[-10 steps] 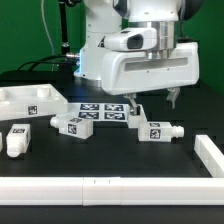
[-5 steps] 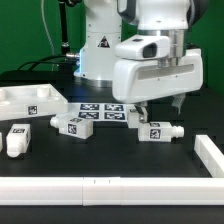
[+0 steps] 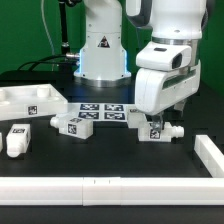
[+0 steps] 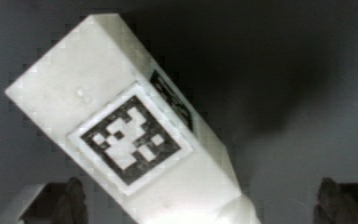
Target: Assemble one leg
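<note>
A leg (image 3: 163, 132), a chunky white block with marker tags, lies on the dark table at the exterior view's right. My gripper (image 3: 161, 122) is low over it, open, with a finger on each side of it. In the wrist view the leg (image 4: 131, 130) fills the frame, its tag facing the camera. It runs down between the two dark fingertips (image 4: 59, 201), and my gripper (image 4: 202, 206) is open around it. I cannot tell if the fingers touch it. Two more legs (image 3: 70, 124) (image 3: 15, 139) lie at the exterior view's left.
The large flat white panel (image 3: 30, 100) lies at the exterior view's far left. The marker board (image 3: 100, 111) lies behind the legs, in front of the robot base. A white rail (image 3: 100, 187) runs along the front and another (image 3: 210, 152) along the right side.
My gripper has moved toward the exterior view's right and come down over the right-hand leg. The legs have not moved.
</note>
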Robot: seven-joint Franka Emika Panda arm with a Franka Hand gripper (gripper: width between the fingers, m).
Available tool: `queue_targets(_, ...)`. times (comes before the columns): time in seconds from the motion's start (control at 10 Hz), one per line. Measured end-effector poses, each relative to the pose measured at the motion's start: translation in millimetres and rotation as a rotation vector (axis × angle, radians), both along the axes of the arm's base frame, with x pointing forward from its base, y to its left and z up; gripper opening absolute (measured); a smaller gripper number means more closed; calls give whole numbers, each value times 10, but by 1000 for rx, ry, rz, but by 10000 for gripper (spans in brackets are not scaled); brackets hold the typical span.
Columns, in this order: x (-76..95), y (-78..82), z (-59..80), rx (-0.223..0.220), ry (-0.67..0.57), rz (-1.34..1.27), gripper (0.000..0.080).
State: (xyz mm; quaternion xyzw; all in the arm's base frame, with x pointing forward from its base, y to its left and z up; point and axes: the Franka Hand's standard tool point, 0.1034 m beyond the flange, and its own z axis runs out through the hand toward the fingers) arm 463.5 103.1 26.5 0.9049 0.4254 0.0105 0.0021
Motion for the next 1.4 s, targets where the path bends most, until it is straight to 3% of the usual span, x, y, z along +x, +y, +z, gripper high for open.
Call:
queue_targets(0.3,124,-104,-63,-2,-3,107,649)
queue_targets(0.5,106,-82,-64,-1,-1,90,649)
queue_targets(0.7,106,-86,-66,-1,0,89,424)
queue_targets(0.8,106,-86,-67,-1,0,89,424)
queue_targets(0.9,107,-86,-66,-1,0,89,284)
queue_targets(1.1,103,-55,-59,0,-2,82,284)
queue_targets(1.3,78,337,130,10,-25,114,284)
queue_targets(1.4,13,455,241,16,-36,111,284)
